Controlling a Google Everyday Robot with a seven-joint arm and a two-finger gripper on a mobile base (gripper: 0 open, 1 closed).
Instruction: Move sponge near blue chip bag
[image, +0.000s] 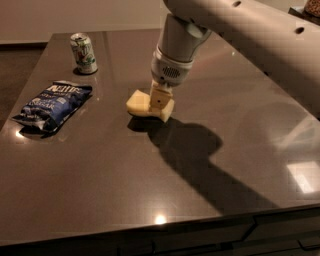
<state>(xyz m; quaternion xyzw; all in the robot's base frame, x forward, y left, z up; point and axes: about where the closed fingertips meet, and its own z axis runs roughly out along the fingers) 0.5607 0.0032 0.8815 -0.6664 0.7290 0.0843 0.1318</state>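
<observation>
Claw grips the sponge mid-table, well apart from the blue chip bag.

My gripper pinching the sponge, blue chip bag well apart.
The pale yellow foam block is around the middle of the table; the crinkled dark blue bag, white lettering up, lies flat near its edge.

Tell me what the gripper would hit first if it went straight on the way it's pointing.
The gripper points straight down and appears clamped on the sponge, so going on would press the sponge into the table directly beneath it.
</observation>
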